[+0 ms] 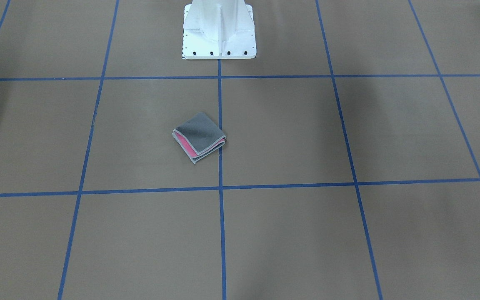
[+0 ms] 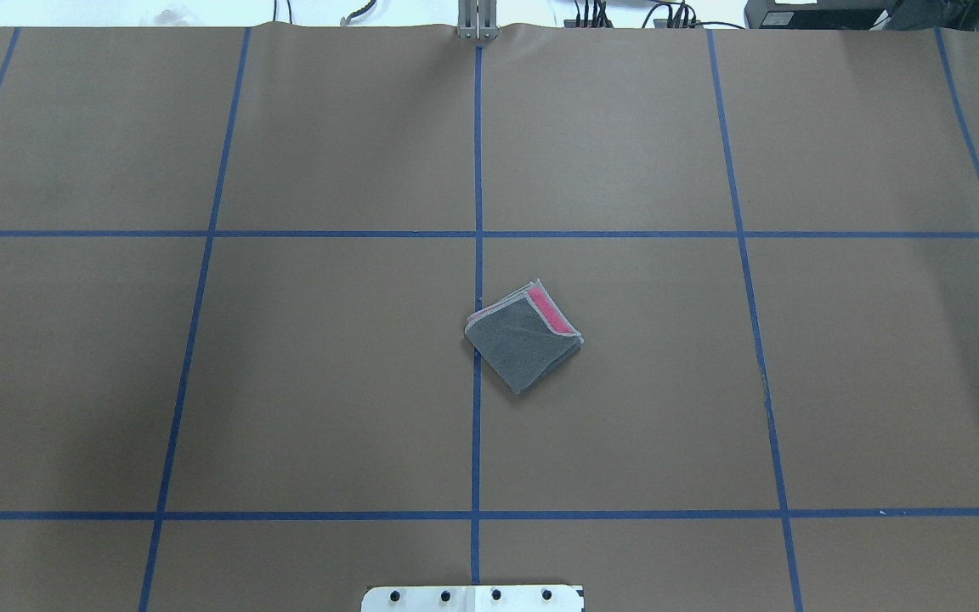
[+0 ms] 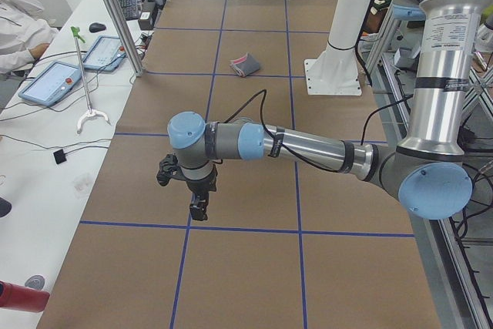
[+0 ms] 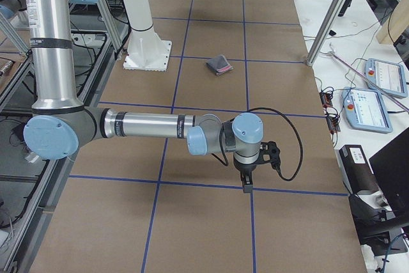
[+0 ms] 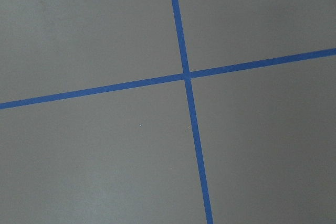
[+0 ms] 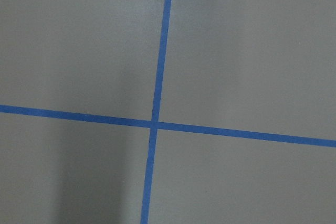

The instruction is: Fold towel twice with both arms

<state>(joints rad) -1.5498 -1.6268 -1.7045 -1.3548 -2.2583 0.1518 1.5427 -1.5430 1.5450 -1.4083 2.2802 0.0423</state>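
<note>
The towel (image 1: 199, 136) lies folded into a small square near the table's middle, dark grey face up, with pink layers showing at its open edges. It also shows in the overhead view (image 2: 523, 338) and both side views (image 3: 246, 65) (image 4: 221, 64). My left gripper (image 3: 199, 209) hangs over the table far from the towel, toward the table's left end. My right gripper (image 4: 246, 185) hangs likewise toward the right end. Neither touches the towel. I cannot tell whether either is open or shut. Both wrist views show only brown table cover with blue tape lines.
The white pedestal base (image 1: 219, 33) stands at the robot's side of the table (image 2: 472, 597). Blue tape lines (image 2: 478, 255) mark a grid on the brown cover. Operators' desks with tablets (image 3: 58, 82) (image 4: 377, 75) and metal posts (image 3: 115, 17) run along the far side.
</note>
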